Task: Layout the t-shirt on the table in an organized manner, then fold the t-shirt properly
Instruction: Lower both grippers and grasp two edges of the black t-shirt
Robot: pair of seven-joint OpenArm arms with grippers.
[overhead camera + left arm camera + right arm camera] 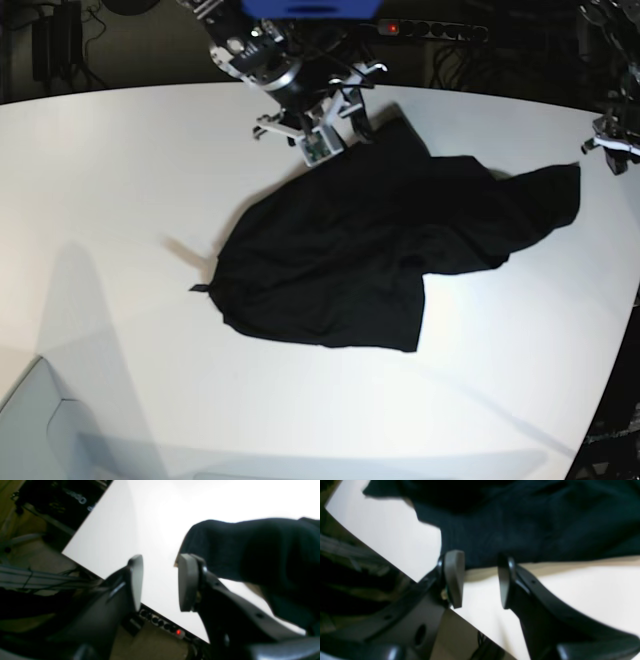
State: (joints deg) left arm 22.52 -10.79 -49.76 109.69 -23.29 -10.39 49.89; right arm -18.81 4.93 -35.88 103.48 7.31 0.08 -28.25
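The black t-shirt (360,250) lies crumpled and partly spread on the white table (120,200), with one sleeve reaching right. Its print, neck patch and tag do not show. My right gripper (345,118) is open at the shirt's far corner. In the right wrist view the gripper (478,580) is just short of the shirt's edge (520,525), above the table (570,592). My left gripper (612,150) is at the table's right edge. In the left wrist view it (160,580) is open and empty, with the shirt (250,550) beyond its right finger, over the table (150,517).
A power strip (162,625) with a red light lies below the table's edge, also seen at the back in the base view (430,30). Cables and dark equipment (57,500) sit off the table. A pale grey box corner (30,420) is at the front left.
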